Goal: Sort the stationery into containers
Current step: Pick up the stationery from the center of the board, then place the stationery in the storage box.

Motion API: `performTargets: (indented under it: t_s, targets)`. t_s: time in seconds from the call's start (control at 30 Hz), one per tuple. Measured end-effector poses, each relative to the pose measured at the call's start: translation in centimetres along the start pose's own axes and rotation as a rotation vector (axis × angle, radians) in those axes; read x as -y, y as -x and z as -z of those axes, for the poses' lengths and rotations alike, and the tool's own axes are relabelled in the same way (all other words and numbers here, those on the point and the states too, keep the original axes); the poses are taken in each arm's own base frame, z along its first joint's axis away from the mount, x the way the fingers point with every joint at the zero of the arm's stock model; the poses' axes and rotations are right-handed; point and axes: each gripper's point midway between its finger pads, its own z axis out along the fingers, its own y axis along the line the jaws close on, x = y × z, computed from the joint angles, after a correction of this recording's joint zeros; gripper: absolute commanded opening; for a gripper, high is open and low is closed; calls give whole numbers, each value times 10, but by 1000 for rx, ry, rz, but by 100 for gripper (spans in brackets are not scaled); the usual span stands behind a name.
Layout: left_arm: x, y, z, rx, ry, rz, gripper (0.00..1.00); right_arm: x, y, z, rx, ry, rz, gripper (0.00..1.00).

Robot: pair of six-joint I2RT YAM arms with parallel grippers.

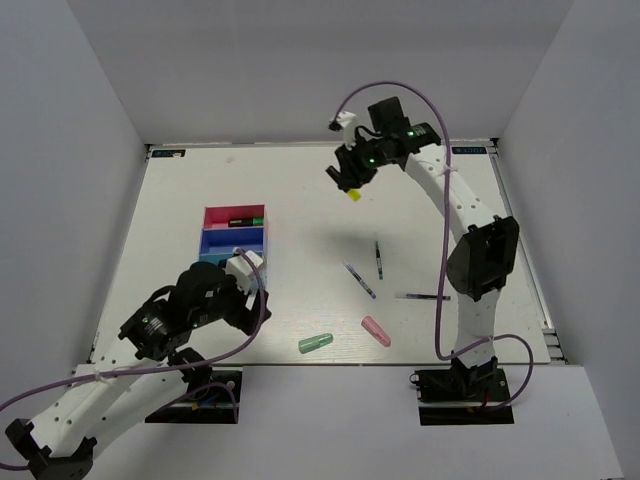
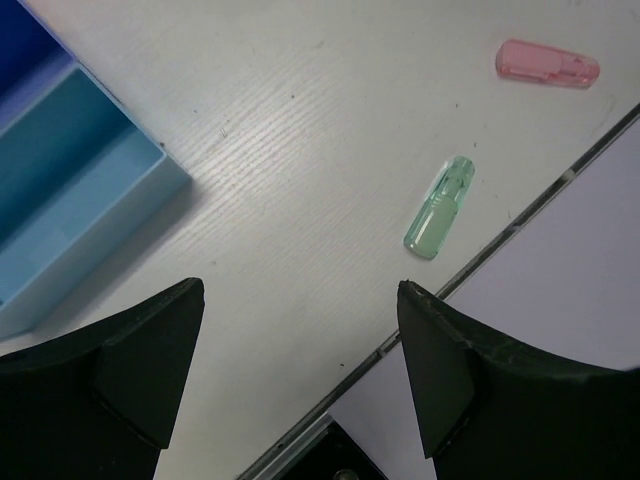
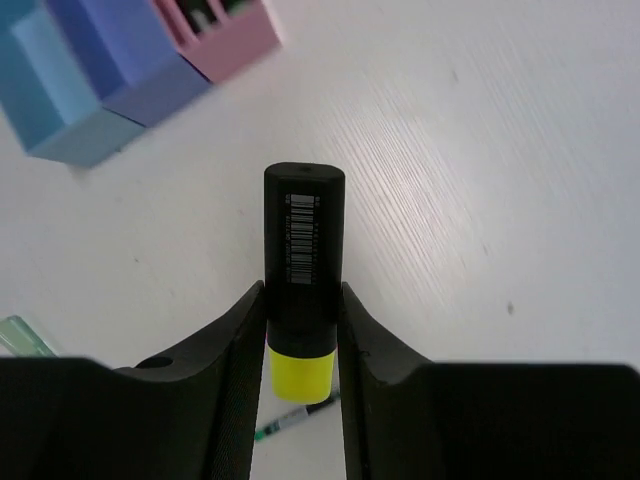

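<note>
My right gripper (image 1: 350, 186) hangs high over the far middle of the table, shut on a stubby black marker with a yellow cap (image 3: 304, 240); the cap points down between the fingers. The containers lie at the left: a pink bin (image 1: 235, 212) with a dark marker inside, a dark blue bin (image 1: 233, 240) and a light blue bin (image 2: 70, 190). My left gripper (image 2: 300, 290) stands wide open and holds nothing, just near of the light blue bin. A green capsule (image 2: 438, 207) and a pink capsule (image 2: 548, 62) lie to its right.
Three thin pens (image 1: 378, 259) (image 1: 360, 280) (image 1: 423, 297) lie on the table's middle right. The near table edge (image 2: 520, 225) runs just past the green capsule. White walls enclose the table on three sides.
</note>
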Motion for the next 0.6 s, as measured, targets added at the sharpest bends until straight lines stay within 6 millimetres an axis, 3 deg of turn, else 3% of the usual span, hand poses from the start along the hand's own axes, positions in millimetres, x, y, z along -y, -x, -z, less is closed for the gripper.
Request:
performTargets:
  t_s: [0.1,0.23,0.47,0.6]
  targets:
    - [-2,20,11,63,17,-4,88,-36,38,-14,89,100,141,0]
    - [-5,54,27,168,48,-5,88,-78,65,-48,188,245,238,0]
    - [-18,115,66,316,148,3,88,-102,101,-118,370,389,264,0]
    - [-21,131,77,355,171,7,88,-113,124,-148,483,448,269,0]
